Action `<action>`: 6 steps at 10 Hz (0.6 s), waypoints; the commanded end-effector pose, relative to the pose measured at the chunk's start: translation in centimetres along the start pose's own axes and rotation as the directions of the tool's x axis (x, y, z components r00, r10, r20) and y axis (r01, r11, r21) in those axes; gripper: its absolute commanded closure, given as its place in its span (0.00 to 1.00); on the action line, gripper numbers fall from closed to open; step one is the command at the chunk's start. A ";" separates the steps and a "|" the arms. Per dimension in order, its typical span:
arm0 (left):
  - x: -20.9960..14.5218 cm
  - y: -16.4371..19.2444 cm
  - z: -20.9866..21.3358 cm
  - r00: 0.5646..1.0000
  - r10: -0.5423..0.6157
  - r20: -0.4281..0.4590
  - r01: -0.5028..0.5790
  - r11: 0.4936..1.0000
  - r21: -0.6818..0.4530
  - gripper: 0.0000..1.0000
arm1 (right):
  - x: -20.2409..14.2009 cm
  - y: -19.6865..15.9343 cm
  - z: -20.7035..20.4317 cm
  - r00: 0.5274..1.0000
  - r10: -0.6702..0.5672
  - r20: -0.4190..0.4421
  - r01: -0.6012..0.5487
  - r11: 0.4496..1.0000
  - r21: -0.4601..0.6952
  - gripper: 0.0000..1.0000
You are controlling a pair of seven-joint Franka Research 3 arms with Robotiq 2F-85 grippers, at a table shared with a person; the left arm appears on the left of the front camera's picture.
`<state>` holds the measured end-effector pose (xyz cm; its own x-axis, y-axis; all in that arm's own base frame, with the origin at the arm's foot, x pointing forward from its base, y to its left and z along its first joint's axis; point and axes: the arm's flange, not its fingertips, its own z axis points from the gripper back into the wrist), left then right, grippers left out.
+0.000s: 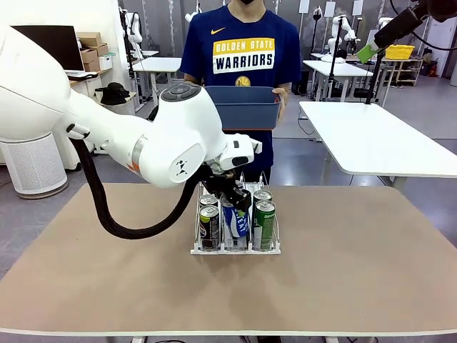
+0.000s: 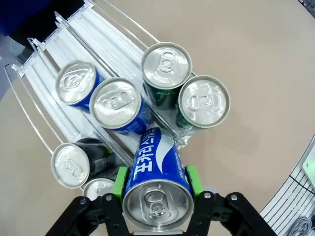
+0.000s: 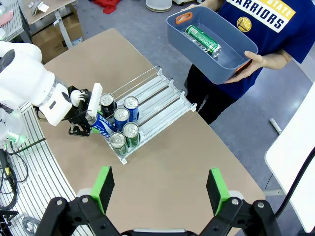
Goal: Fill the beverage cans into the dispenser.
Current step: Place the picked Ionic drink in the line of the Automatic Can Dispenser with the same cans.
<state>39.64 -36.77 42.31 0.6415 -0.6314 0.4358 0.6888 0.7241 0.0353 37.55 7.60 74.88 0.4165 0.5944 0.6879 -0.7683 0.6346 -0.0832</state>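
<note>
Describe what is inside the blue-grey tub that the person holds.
One green can lies on its side in the tub. From the front, the tub's wall covers the contents.

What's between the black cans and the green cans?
Two blue cans standing in the dispenser's middle lane, plus a tilted blue can held by the left gripper, seen in left wrist view.

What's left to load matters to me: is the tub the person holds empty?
No, a green can lies on its side inside the tub.
</note>
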 end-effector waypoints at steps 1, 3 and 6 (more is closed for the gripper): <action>1.7 0.4 -1.0 0.999 -0.023 0.027 0.023 1.000 0.012 0.43 | -0.1 0.0 0.0 1.000 -0.002 -0.001 0.002 1.000 -0.001 0.00; 1.5 0.4 -1.8 0.999 -0.035 -0.022 0.035 0.999 -0.002 0.43 | -0.1 0.0 0.0 1.000 -0.002 -0.001 0.002 1.000 -0.001 0.00; 1.1 0.6 -2.7 0.997 -0.038 -0.069 0.039 0.999 0.011 0.43 | -0.1 0.0 0.0 1.000 -0.002 -0.001 0.002 1.000 -0.001 0.00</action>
<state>40.97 -37.48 40.20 0.6488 -0.6607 0.3775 0.7040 0.7095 0.0317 37.55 7.60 74.88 0.4165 0.5944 0.6879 -0.7683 0.6346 -0.0832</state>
